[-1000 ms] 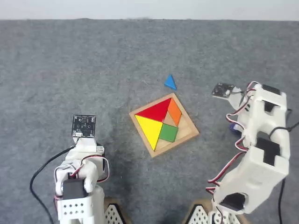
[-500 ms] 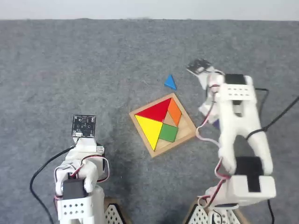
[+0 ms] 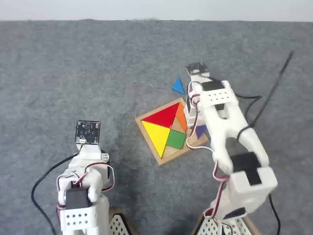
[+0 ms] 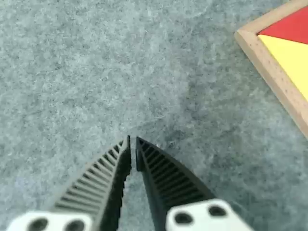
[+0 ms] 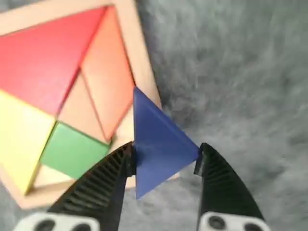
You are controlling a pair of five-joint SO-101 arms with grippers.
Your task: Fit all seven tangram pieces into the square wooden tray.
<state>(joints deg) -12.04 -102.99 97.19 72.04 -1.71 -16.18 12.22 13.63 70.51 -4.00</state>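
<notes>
A grey felt-covered table (image 3: 73, 63) carried everything. The square wooden tray (image 3: 150, 143) lay near its middle, turned corner-on. A small blue triangle (image 3: 178, 86) lay flat on the felt at twelve o'clock from the tray, close but apart. The two arm bases (image 3: 80, 220) stood at seven and five o'clock.

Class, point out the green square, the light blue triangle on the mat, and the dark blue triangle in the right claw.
green square (image 3: 176, 139), high view, its middle.
light blue triangle (image 3: 178, 86), high view, its middle.
dark blue triangle (image 5: 159, 144), right wrist view, its flat face.

Grey felt tabletop (image 3: 73, 58), pale wall (image 3: 146, 10)
</notes>
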